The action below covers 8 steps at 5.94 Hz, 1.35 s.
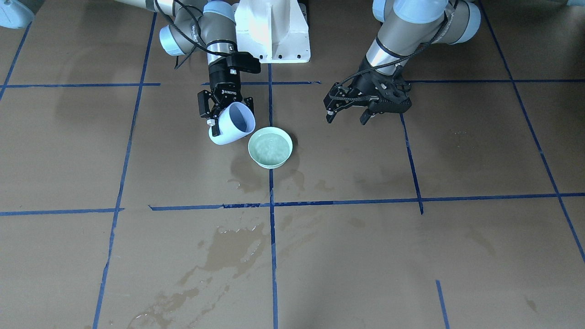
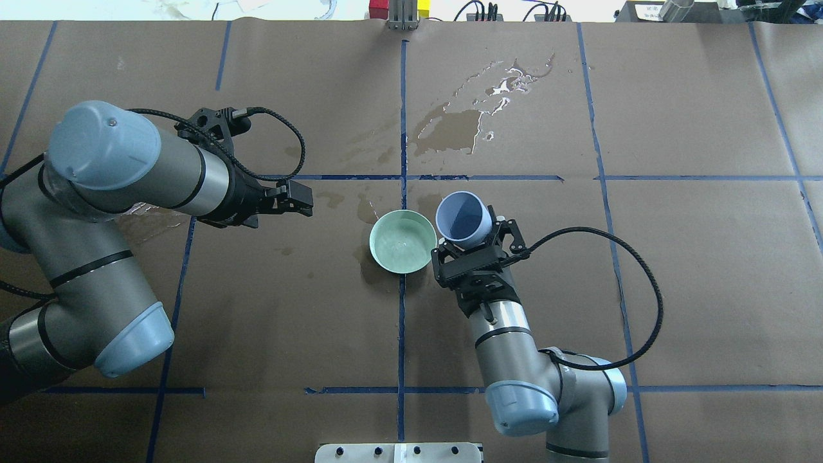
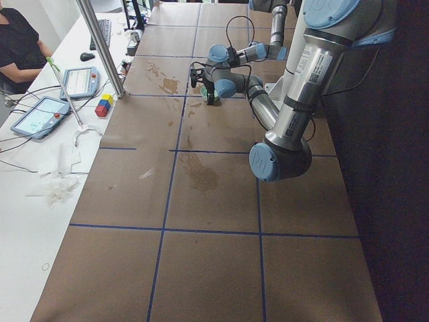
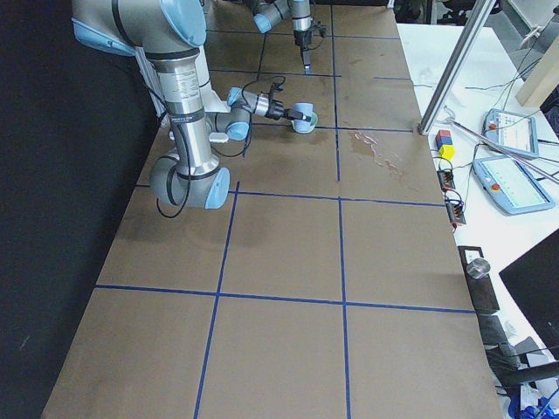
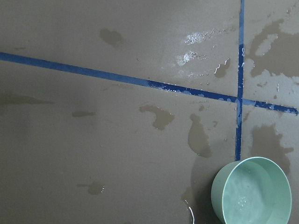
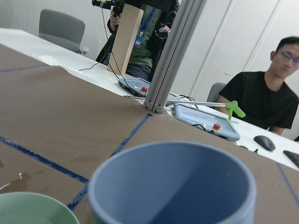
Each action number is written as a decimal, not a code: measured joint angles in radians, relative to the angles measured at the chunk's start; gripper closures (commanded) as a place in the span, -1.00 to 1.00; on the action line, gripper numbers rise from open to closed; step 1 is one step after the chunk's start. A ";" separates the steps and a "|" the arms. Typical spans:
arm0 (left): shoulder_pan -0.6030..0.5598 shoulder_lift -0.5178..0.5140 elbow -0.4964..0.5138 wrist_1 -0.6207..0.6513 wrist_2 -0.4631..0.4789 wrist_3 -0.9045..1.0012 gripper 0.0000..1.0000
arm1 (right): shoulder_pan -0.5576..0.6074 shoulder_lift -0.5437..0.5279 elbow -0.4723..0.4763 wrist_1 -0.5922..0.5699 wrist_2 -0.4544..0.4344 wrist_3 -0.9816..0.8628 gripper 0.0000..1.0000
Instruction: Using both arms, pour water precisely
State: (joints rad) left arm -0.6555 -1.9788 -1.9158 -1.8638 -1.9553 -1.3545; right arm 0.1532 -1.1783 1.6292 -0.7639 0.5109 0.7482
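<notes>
My right gripper is shut on a pale blue cup, held tilted just beside a mint-green bowl. The cup looks empty inside and fills the lower middle of the right wrist view. The bowl stands on the brown table and holds clear water with a faint sheen. My left gripper is open and empty, hovering apart from the bowl on its other side. The left wrist view shows the bowl at its lower right.
Spilled water puddles lie on the paper beyond the bowl, and smaller wet patches lie around it. Blue tape lines grid the table. The white pedestal base is behind. Operators and tablets are at the far side.
</notes>
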 measured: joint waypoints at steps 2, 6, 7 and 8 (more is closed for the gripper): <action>0.000 0.000 0.000 0.001 0.001 0.000 -1.00 | 0.009 -0.150 0.004 0.295 0.041 0.076 0.98; 0.000 0.000 -0.001 0.002 0.001 -0.001 -1.00 | 0.034 -0.562 -0.005 0.767 0.005 0.194 0.96; 0.000 0.000 -0.002 0.002 0.001 -0.001 -1.00 | 0.037 -0.639 -0.044 0.846 -0.019 0.244 0.96; 0.000 0.000 -0.002 0.002 0.001 -0.002 -1.00 | 0.040 -0.671 -0.090 0.879 -0.052 0.264 0.96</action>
State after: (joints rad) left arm -0.6550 -1.9789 -1.9174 -1.8623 -1.9543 -1.3560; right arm 0.1929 -1.8490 1.5390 0.1151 0.4592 1.0119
